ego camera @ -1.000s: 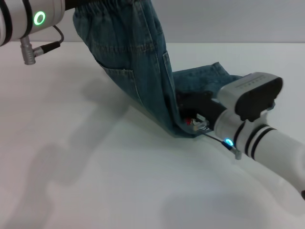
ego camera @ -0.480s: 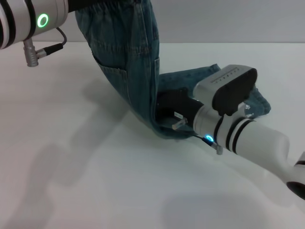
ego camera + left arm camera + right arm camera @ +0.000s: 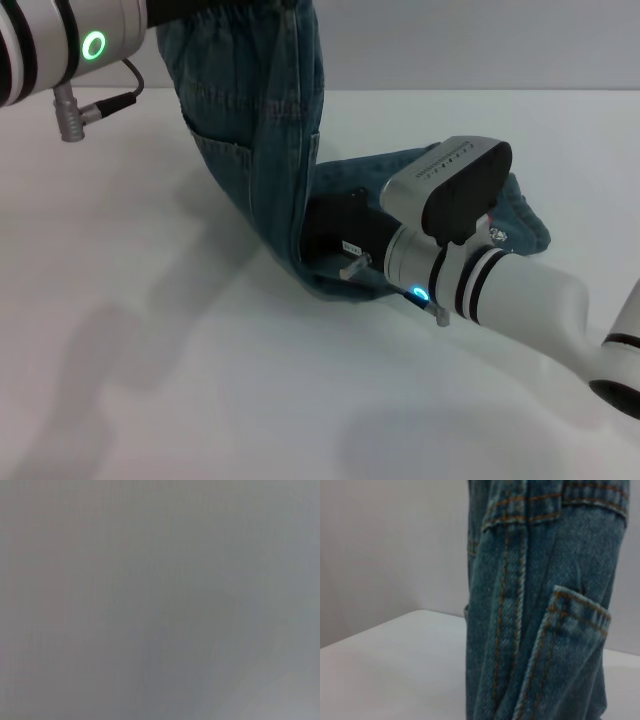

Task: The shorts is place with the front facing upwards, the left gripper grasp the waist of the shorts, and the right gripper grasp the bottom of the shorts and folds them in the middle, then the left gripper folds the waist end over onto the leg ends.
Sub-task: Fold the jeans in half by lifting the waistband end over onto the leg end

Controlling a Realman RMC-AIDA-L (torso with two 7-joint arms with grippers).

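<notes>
The blue denim shorts (image 3: 262,130) hang by their elastic waist from my left gripper (image 3: 186,8), which sits at the top edge of the head view, shut on the waist and mostly cut off. The cloth runs down to the white table (image 3: 150,350) and bends there. My right gripper (image 3: 328,243) is low on the table at that bend, shut on the bottom of the shorts, its fingertips hidden in the fabric. The rest of the leg end (image 3: 520,225) lies flat behind the right wrist. In the right wrist view the denim with orange stitching (image 3: 535,605) hangs close up in the centre and right.
The left wrist view is plain grey with nothing to make out. White tabletop (image 3: 390,670) spreads to the left and front of the shorts. The right forearm (image 3: 520,300) lies across the table's right side.
My right gripper has slid left along the table, dragging the bottom of the shorts with it. The hanging cloth now drops more steeply from the left gripper, which has hardly moved.
</notes>
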